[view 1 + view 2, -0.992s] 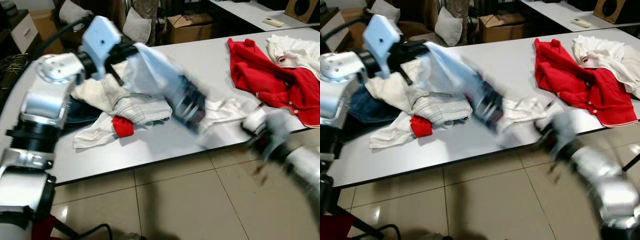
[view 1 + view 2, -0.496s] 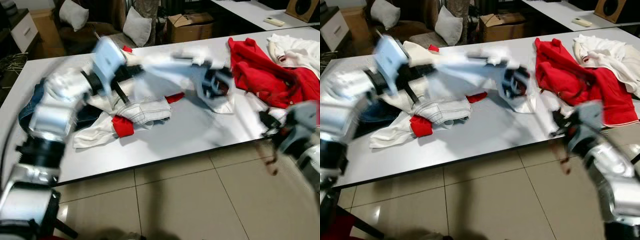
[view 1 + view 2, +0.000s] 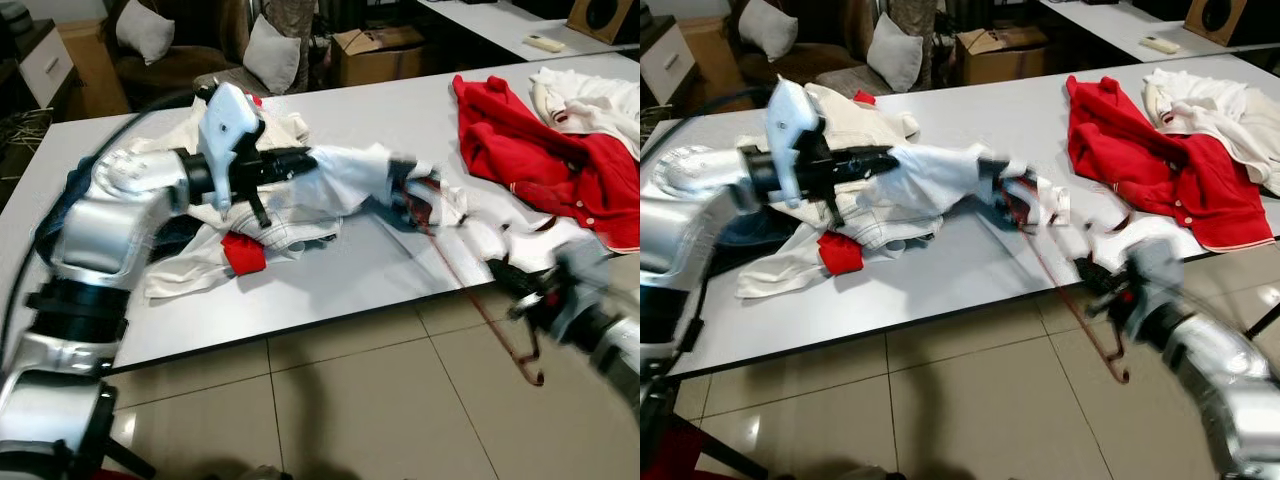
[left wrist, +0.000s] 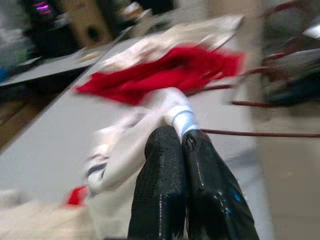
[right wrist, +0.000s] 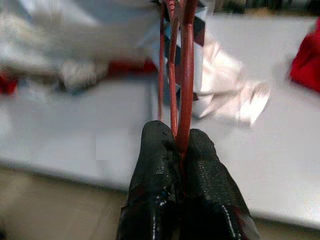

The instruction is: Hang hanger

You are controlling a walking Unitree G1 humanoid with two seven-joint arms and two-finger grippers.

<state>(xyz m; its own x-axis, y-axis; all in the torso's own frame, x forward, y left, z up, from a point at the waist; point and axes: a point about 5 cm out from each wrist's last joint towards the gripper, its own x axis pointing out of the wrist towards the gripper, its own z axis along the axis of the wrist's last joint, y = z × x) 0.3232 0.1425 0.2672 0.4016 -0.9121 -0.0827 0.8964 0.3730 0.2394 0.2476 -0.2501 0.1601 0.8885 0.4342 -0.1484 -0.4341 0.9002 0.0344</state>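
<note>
A thin red wire hanger (image 3: 470, 285) runs from inside a white garment (image 3: 350, 175) down past the table's front edge, its lower end hanging over the floor. My left gripper (image 3: 300, 160) reaches over the table and is shut on the white garment (image 4: 165, 102), which stretches out to the right. My right gripper (image 3: 505, 275) hovers at the table's front edge, shut on the hanger's red wires (image 5: 185, 60). Both arms are blurred by motion.
On the white table (image 3: 380, 270) lie a pile of pale clothes with a red patch (image 3: 245, 250) at the left, a red garment (image 3: 530, 150) and white clothes (image 3: 590, 95) at the right. Behind it are a cardboard box (image 3: 380, 50) and cushions (image 3: 272, 52). Tiled floor lies in front.
My left arm has moved the white garment over the table a little to the right and down. The right gripper stays near the table edge, and the hanger now shows clearly.
</note>
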